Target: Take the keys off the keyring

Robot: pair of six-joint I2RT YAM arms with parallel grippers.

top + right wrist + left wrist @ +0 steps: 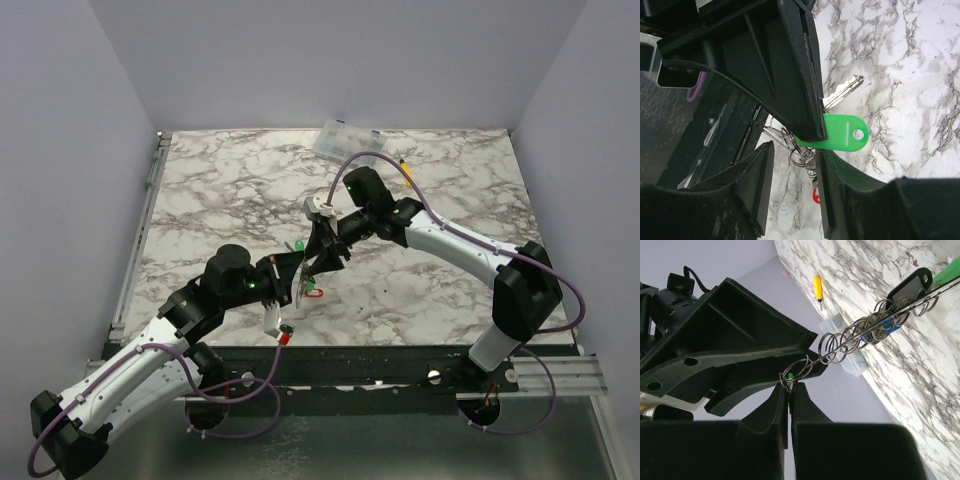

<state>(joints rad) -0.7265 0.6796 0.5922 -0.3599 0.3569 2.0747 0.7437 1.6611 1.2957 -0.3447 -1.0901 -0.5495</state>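
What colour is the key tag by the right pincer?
The tag is green; right wrist view.

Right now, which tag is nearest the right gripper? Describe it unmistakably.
Look above the middle of the marble table. A bunch of wire rings hangs there at the right gripper. The green tag juts beside them: a flat oval with one hole, unlike the bare silver key above it.

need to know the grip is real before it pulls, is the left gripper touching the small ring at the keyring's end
Touching. The left wrist view shows the left gripper shut, its fingertips pinching the green tag, with the small ring at their tips.
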